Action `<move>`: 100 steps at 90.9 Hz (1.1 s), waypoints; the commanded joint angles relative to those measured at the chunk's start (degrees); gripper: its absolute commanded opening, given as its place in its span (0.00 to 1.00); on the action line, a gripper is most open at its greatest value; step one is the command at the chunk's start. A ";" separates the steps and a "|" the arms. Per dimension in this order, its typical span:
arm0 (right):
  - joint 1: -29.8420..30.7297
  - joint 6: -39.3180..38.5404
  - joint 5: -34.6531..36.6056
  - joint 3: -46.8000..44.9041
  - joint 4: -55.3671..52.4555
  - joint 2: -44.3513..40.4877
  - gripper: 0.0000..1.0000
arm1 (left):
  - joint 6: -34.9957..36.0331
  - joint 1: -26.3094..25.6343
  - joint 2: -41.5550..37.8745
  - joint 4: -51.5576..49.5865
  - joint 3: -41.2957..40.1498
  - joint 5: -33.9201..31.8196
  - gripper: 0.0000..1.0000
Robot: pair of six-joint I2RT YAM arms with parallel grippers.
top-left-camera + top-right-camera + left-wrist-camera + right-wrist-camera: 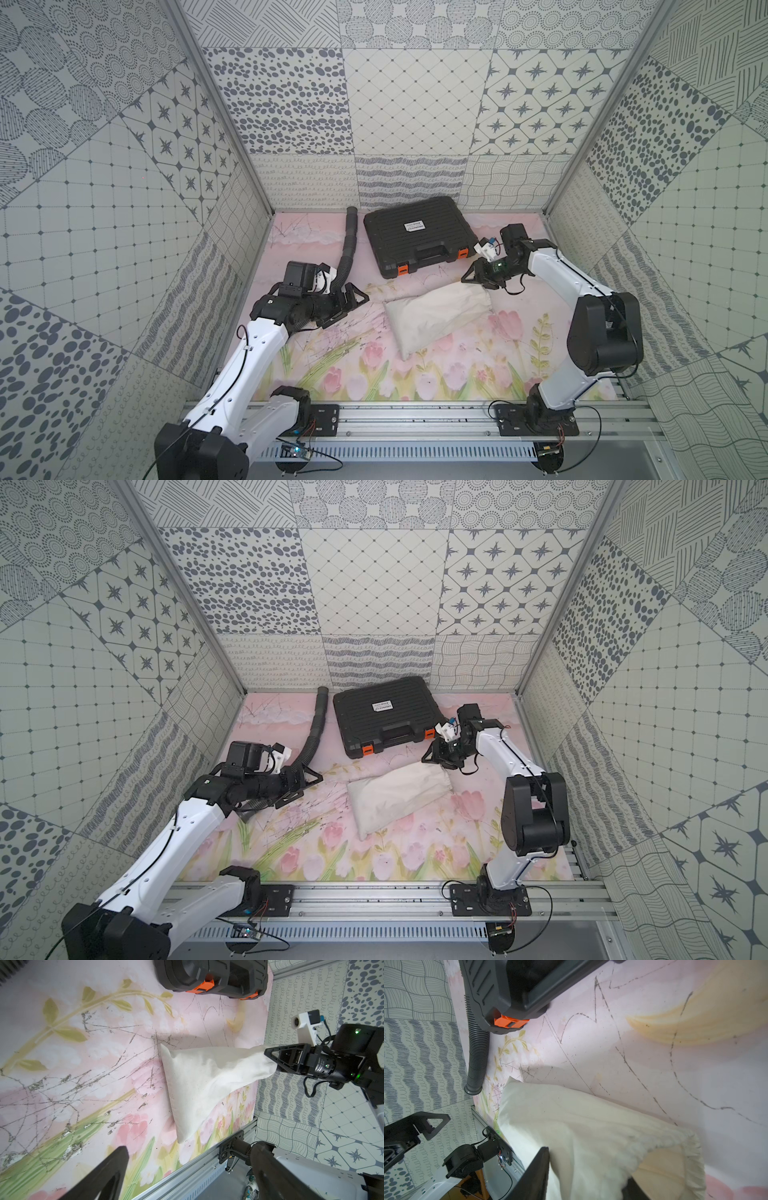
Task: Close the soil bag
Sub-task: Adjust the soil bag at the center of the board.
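The soil bag (436, 318) lay diagonal, neck toward the right side; right gripper (271, 1060) was closing on that neck, left gripper (355, 306) gaped empty, well apart.

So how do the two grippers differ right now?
The left gripper is wide open and empty; the right gripper is closing on cloth. The left sits apart from the soil bag; the right is at its neck end. Both are black with triangular fingers.
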 commanded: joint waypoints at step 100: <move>34.34 -27.23 4.50 25.23 -15.07 -5.41 0.00 | 0.61 -0.12 -1.17 -1.21 3.57 1.97 0.96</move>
